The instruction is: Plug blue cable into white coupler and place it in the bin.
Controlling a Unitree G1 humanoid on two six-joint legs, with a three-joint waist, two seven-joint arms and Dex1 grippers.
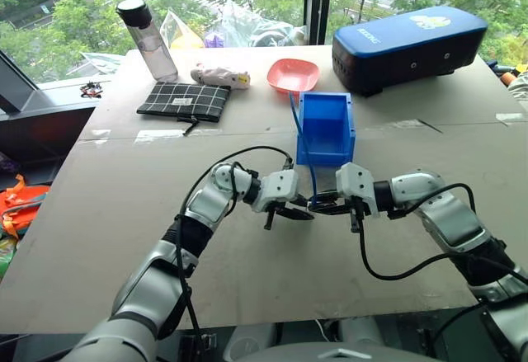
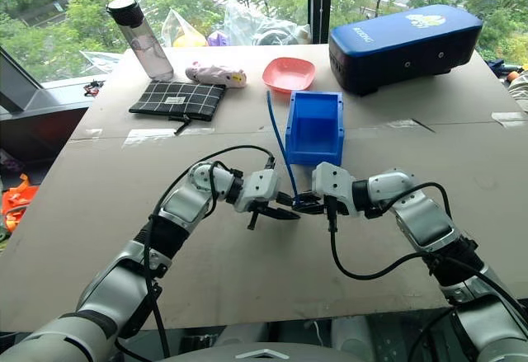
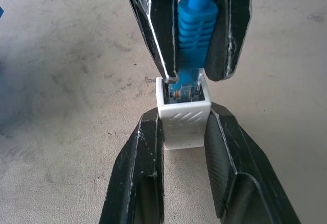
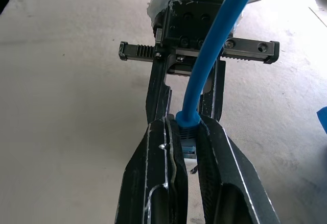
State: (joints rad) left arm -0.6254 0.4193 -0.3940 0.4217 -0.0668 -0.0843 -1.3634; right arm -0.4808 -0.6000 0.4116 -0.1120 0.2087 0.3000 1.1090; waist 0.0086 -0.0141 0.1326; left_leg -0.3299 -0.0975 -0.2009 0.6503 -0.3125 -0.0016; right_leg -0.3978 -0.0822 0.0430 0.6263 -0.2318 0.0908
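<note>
Both arms found meeting over the middle of the bench [image 1: 99,213], just in front of the bin [image 1: 326,129].

Left fingers [image 3: 181,147] pinching the white coupler [image 3: 183,116] by its two side walls, socket opening turned toward the opposing arm. Coupler seated between the pads near the tips, upright along the line of the fingers, clear of the bench surface.

Right fingers [image 4: 186,132] pressed onto the ribbed boot of the blue cable [image 4: 212,66], just behind the clear plug. Plug tip found at the mouth of the socket, partly inside the rim; depth of seating could not be told. Cable and coupler aligned end to end, the two sets of finger tips nearly touching around the joint.

Remainder of the cable noted rising from the right fingers and arching up and back past the left front corner of the bin, free end in the air.

Bin standing upright on the bench beyond the arms, nothing seen inside.

Elsewhere on the far side of the bench: a pink bowl [image 1: 293,74], a navy case [image 1: 408,46], a checked pouch [image 1: 183,100], a water bottle [image 1: 147,39].
</note>
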